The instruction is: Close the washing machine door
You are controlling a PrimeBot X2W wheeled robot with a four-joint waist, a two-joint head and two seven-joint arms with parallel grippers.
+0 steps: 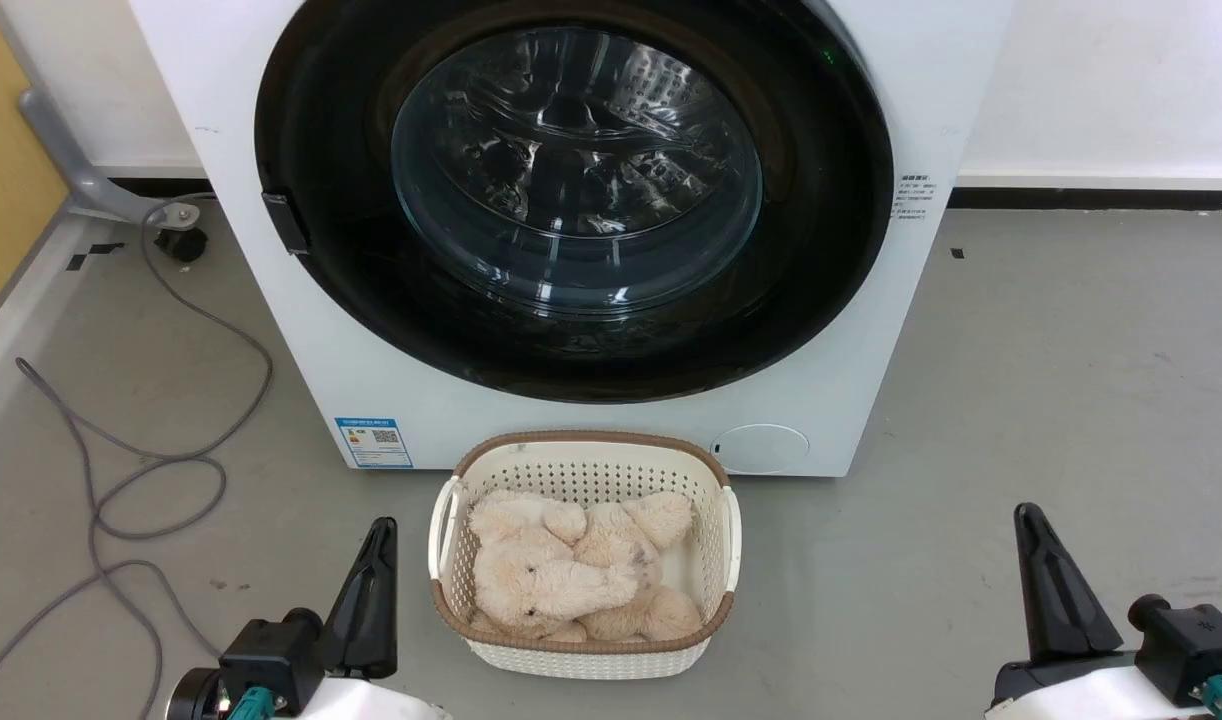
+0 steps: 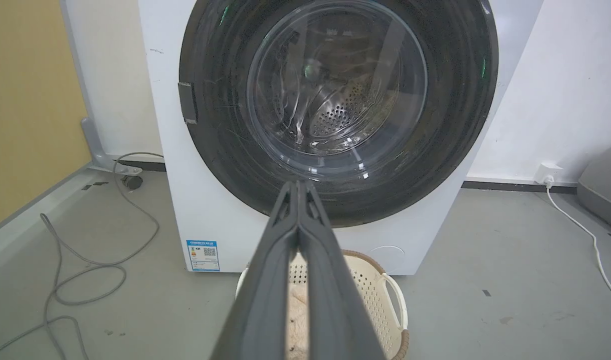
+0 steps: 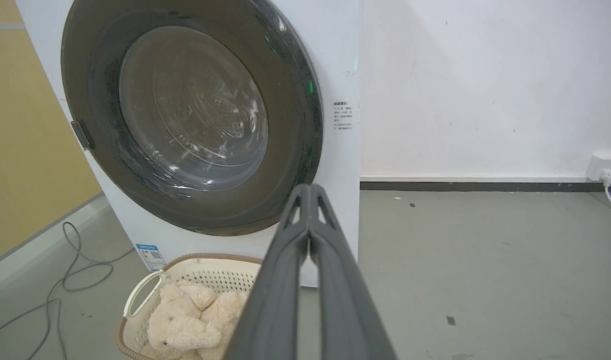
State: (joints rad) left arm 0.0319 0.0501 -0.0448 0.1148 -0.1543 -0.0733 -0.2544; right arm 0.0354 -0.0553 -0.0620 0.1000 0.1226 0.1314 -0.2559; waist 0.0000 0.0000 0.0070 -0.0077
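Closure looks done, or all but: washing machine door (image 1: 576,170) flush in the front of the washing machine (image 1: 271,330), no gap seen at the rim; left pincer (image 1: 382,530) and right pincer (image 1: 1029,515) both pressed together on nothing, low before the machine, either side of the basket (image 1: 581,445). Should the latch want a firmer press, push shut tips on the black rim by the catch (image 1: 285,222), never the glass; reach over the basket.
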